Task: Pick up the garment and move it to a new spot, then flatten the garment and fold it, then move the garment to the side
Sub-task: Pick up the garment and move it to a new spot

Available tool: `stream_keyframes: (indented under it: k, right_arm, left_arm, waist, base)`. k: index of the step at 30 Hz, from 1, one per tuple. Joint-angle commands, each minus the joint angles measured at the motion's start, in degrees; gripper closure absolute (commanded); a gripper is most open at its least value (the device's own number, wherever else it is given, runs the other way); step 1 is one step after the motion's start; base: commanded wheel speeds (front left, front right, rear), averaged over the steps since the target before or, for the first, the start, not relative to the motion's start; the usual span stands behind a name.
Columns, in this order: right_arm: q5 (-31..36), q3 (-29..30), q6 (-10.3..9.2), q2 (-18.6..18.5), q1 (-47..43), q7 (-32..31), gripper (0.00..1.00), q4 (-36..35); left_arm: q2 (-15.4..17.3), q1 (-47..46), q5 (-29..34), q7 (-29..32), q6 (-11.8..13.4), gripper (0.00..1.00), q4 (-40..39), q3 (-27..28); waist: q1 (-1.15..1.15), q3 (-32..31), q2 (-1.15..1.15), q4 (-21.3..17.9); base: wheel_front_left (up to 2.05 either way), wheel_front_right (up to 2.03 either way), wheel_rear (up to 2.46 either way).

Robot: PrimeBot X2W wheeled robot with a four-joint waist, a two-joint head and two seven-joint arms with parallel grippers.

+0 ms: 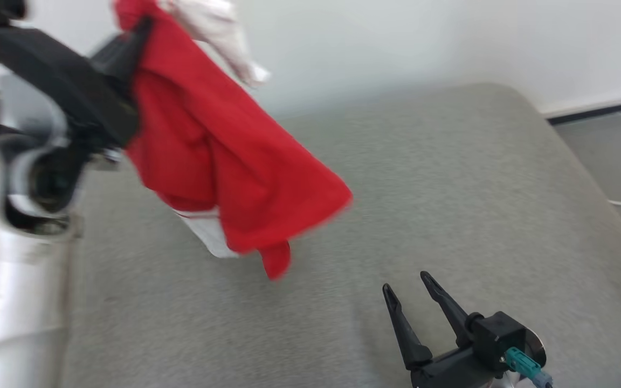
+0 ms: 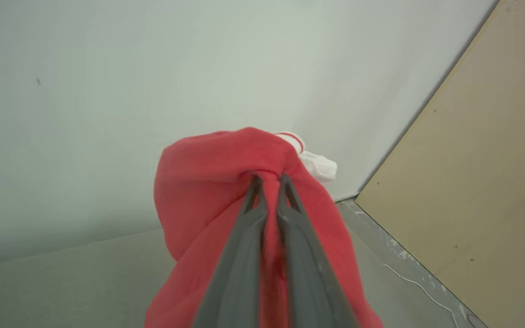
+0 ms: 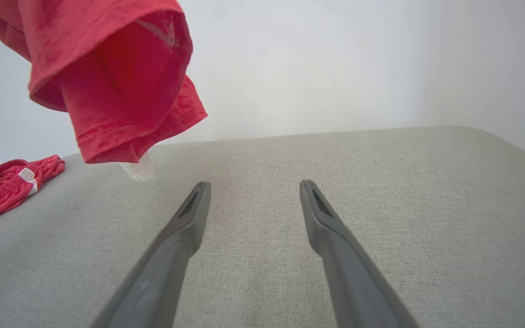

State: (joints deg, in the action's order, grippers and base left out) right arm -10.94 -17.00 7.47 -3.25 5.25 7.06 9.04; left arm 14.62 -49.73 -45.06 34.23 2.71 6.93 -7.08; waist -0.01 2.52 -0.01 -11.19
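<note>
While aloft, left hand (image 2: 270, 178) on garment (image 2: 198, 191).

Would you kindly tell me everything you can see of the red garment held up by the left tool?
The red garment looks like soft knit cloth, with white, red-striped trim and stitched hems. It hangs bunched and crumpled, pinched near its top by the shut left tool. Its loose lower end dangles clear above the grey padded surface.
</note>
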Motion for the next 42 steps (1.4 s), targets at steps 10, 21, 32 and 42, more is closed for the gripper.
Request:
stream_keyframes:
  k: [10, 21, 32, 42]
  right_arm:
    - [-1.0, -1.4, 0.05, 0.3, 1.1, 0.6, 0.00, -0.4]
    - [-0.3, 0.3, 0.05, 0.3, -0.4, 0.2, 0.00, 0.0]
    - [1.8, 5.9, 0.05, -2.6, 0.1, -1.3, 0.00, -1.7]
    - [1.7, 9.5, 0.05, -6.8, 1.4, -1.3, 0.00, -0.9]
  left_arm:
    - [-2.7, 4.5, 5.2, -7.0, -3.2, 1.00, 7.7, -6.0]
    - [-3.0, 12.4, 12.9, -18.9, -5.3, 0.78, 17.9, -11.9]
    - [-7.4, 19.1, 16.3, -41.2, -4.3, 0.00, 23.1, -12.9]
    - [-4.5, 28.9, 20.8, -49.3, -0.1, 0.00, 14.9, -10.1]
  waist:
    - [0.01, 3.8, 0.01, -13.9]
    - [0.01, 4.9, 0.01, -11.8]
    - [0.01, 0.5, 0.01, -4.9]
    - [0.01, -3.2, 0.01, 2.3]
  base:
    - [0.00, 0.00, 0.00]
    - [0.00, 0.00, 0.00]
    - [0.00, 0.00, 0.00]
    - [0.00, 0.00, 0.00]
